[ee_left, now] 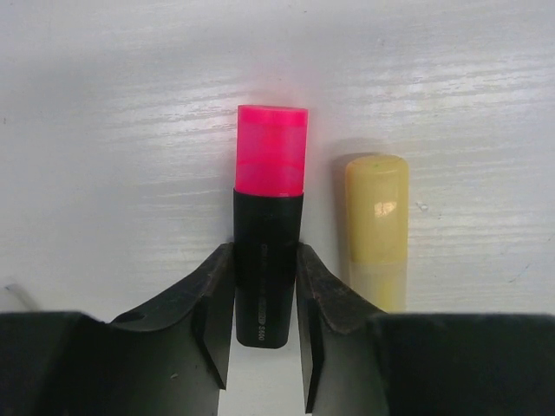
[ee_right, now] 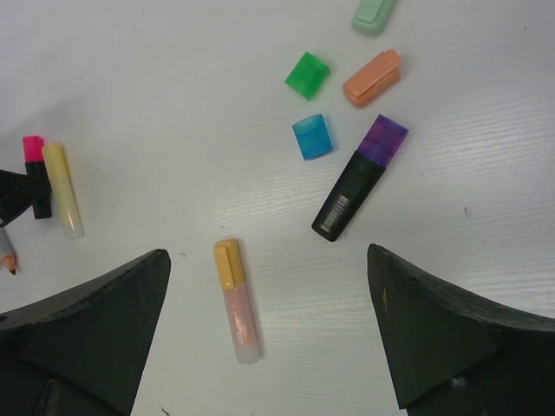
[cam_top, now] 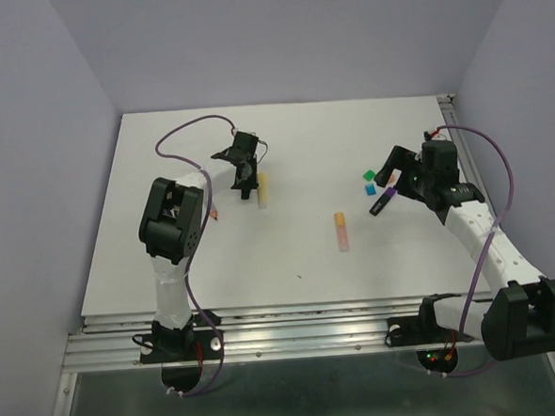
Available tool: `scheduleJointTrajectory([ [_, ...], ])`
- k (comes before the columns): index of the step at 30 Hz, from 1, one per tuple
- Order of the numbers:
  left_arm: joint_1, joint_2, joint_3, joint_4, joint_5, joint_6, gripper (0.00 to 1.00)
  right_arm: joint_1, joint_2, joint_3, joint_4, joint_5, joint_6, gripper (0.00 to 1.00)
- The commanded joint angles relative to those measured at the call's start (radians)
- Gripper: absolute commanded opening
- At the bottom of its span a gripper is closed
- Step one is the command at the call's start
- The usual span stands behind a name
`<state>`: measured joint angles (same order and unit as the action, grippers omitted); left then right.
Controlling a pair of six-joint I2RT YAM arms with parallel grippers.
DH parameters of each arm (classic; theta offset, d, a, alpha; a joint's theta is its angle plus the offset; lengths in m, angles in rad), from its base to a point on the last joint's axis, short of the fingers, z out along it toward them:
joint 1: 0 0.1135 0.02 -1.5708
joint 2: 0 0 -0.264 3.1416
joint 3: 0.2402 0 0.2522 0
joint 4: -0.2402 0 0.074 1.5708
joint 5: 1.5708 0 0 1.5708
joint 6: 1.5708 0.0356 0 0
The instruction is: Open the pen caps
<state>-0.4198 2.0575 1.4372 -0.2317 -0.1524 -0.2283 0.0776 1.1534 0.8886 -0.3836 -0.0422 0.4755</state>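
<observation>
My left gripper [ee_left: 265,260] pinches the black pen [ee_left: 267,217] by its body; the right gripper [ee_right: 267,253] hangs wide open, empty. Tugging the pink cap [ee_left: 271,149] may twist the pen loose.

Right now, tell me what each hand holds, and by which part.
Left hand: the pink-capped highlighter, clamped by its black body. Right hand: nothing, open.

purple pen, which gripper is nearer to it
Right. The right gripper hangs open right by the purple pen, which lies just ahead of it. The left gripper is across the table, closed on the pink pen.
</observation>
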Motion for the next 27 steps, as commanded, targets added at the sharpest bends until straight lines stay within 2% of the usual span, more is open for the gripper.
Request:
scheduleJointTrajectory([
  [1, 0.0, -0.042, -0.011, -0.037, -0.01, 0.004, 0.0, -0.006, -0.044, -0.026, 0.052, -0.048, 0.0, 1.0],
  [5, 0.0, -0.231, -0.067, -0.014, -0.05, -0.006, 0.0, -0.006, -0.08, -0.046, 0.063, -0.155, -0.026, 1.0],
  [9, -0.01, -0.454, -0.229, 0.047, -0.03, -0.046, 0.0, -0.006, -0.132, -0.123, 0.109, -0.309, -0.006, 1.0],
  [13, -0.07, -0.67, -0.421, 0.181, 0.101, -0.055, 0.0, -0.004, -0.15, -0.218, 0.176, -0.511, 0.06, 1.0],
  [15, -0.143, -0.749, -0.494, 0.227, 0.146, -0.068, 0.0, 0.013, -0.138, -0.244, 0.213, -0.605, 0.097, 1.0],
  [17, -0.233, -0.784, -0.526, 0.264, 0.177, -0.089, 0.0, 0.046, -0.139, -0.252, 0.236, -0.555, 0.123, 1.0],
  [20, -0.324, -0.818, -0.573, 0.31, 0.174, -0.121, 0.0, 0.181, -0.126, -0.246, 0.285, -0.472, 0.164, 1.0],
  [24, -0.402, -0.803, -0.581, 0.327, 0.127, -0.154, 0.0, 0.33, -0.074, -0.208, 0.33, -0.294, 0.244, 1.0],
  [27, -0.45, -0.783, -0.59, 0.342, 0.106, -0.183, 0.0, 0.362, -0.055, -0.208, 0.425, -0.223, 0.299, 1.0],
])
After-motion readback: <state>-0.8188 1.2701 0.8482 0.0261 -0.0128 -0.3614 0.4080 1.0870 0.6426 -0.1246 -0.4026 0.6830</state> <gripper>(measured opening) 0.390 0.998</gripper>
